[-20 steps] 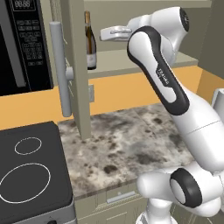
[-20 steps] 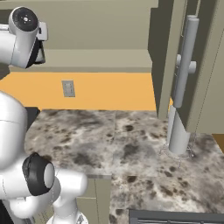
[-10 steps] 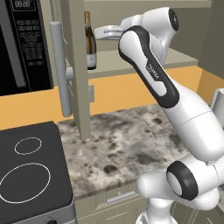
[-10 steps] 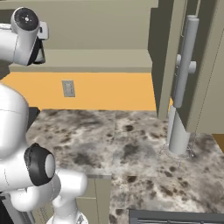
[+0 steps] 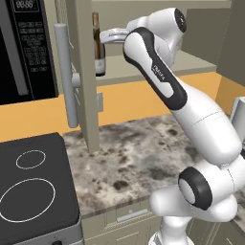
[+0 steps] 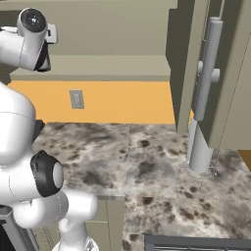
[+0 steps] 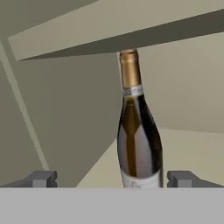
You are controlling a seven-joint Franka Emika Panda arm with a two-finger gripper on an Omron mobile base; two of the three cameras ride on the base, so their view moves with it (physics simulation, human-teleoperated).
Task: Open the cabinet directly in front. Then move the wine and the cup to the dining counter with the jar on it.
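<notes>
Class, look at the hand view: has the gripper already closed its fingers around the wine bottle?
No. The gripper stands open, and the wine is upright on the cabinet shelf beyond its fingertips, ungripped.

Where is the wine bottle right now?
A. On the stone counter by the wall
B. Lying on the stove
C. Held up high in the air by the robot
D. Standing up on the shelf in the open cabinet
D: the wine bottle stands upright on the cabinet shelf, ahead of the open end effector, whose fingers aren't around it.
</notes>
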